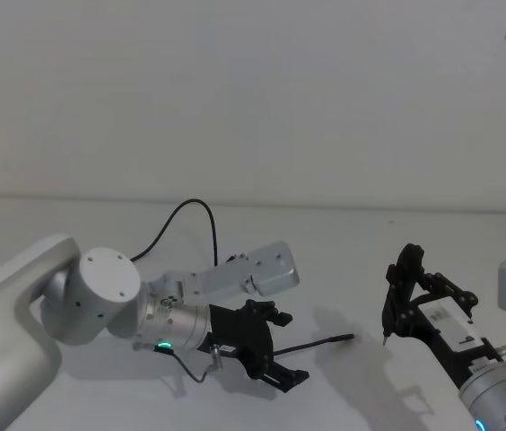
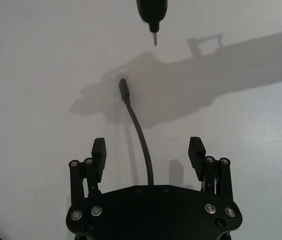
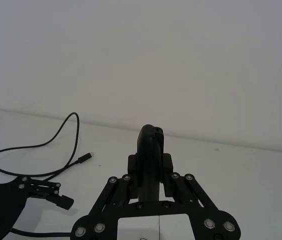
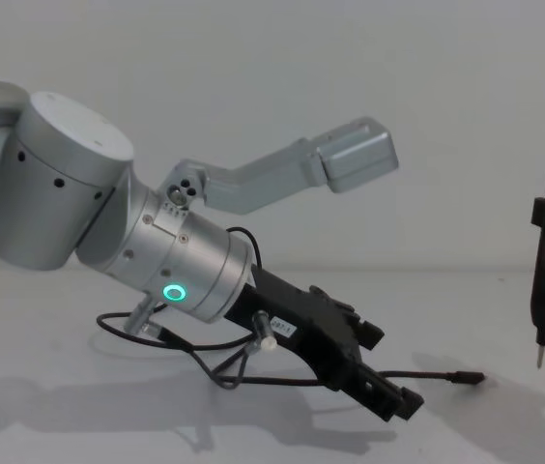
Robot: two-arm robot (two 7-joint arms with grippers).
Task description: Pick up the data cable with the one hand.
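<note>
The data cable [image 1: 201, 208] is a thin black cord lying on the white table, looping back behind my left arm. Its free end, a small plug [image 1: 350, 338], lies to the right of my left gripper [image 1: 289, 346]. That gripper is open and tilted down close to the table. In the left wrist view the data cable [image 2: 140, 131] runs between the two spread fingers [image 2: 99, 152] to the plug [image 2: 123, 89], touching neither. The chest view shows the left gripper [image 4: 388, 372] low over the data cable [image 4: 427, 375]. My right gripper [image 1: 410, 278] is shut on a black pen-like tool [image 3: 150, 145].
The pen-like tool's metal tip [image 4: 541, 360] hangs just above the table, right of the plug. A short black wire with a silver barrel connector [image 4: 265, 334] dangles from my left wrist. The white table [image 1: 343, 242] ends at a plain wall behind.
</note>
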